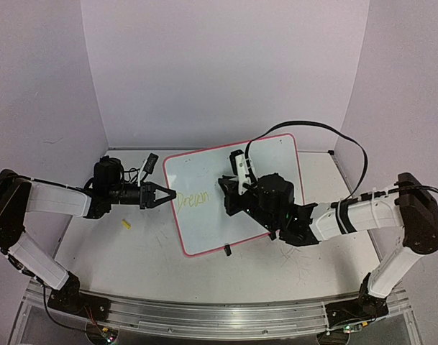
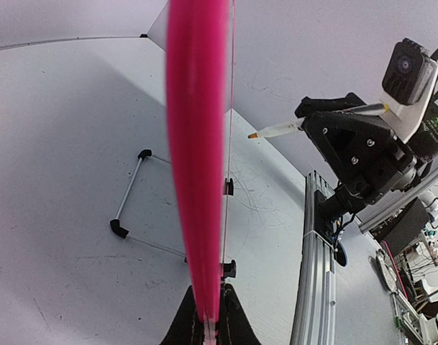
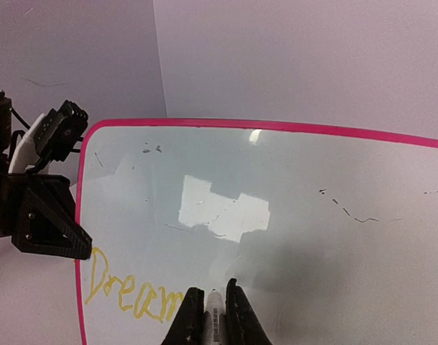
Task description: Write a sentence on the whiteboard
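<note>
The whiteboard (image 1: 265, 162), glossy white with a pink-red rim, stands tilted at the table's middle. My left gripper (image 1: 166, 195) is shut on its left edge; in the left wrist view the pink rim (image 2: 197, 180) runs up from between the fingers (image 2: 183, 327). Yellow writing reading "Dream" (image 1: 192, 201) sits near that edge and also shows in the right wrist view (image 3: 129, 293). My right gripper (image 1: 223, 185) is shut on a white marker (image 3: 216, 320), its tip at the board (image 3: 312, 244) just right of the last letter. The marker's orange tip (image 2: 254, 135) shows in the left wrist view.
A small yellow cap (image 1: 126, 223) lies on the table left of the board. A black object (image 1: 151, 162) sits at the board's front edge. The board's black-tipped wire stand (image 2: 129, 208) rests behind it. A black cable (image 1: 326, 129) arcs over the right arm. Walls close three sides.
</note>
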